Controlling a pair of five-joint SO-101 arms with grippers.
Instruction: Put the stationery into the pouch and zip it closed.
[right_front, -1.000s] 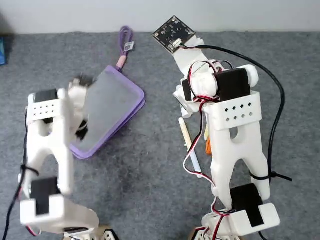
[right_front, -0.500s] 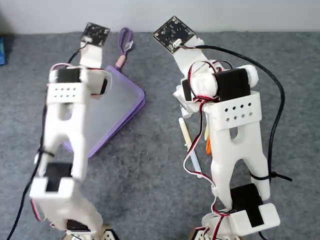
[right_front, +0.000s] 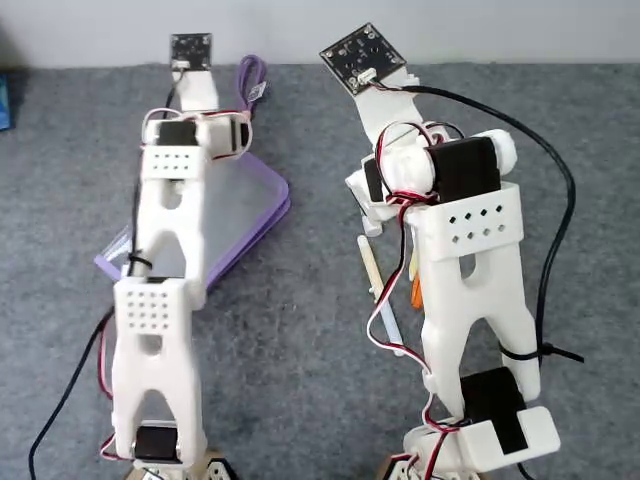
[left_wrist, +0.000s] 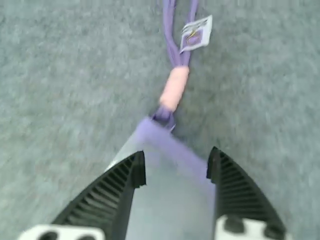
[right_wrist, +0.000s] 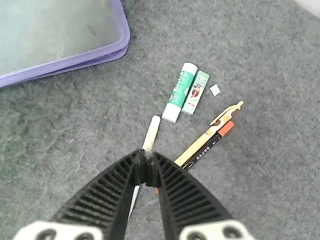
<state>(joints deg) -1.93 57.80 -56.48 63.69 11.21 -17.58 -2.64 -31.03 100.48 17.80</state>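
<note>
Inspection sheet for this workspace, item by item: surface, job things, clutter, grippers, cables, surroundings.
Surface: grey felt-like table cover, flat.
Job's things: purple-edged pouch lying flat; glue stick, green eraser, cream pen, tan pen and orange-capped pen lie outside it on the cover.
Clutter: small white scrap beside the eraser.
Grippers: left gripper open over the pouch's strap corner; right gripper shut, above the cream pen.
Cables: black cable beside the right arm; red and white wires on it.
Surroundings: white wall; blue object at the edge.
</note>
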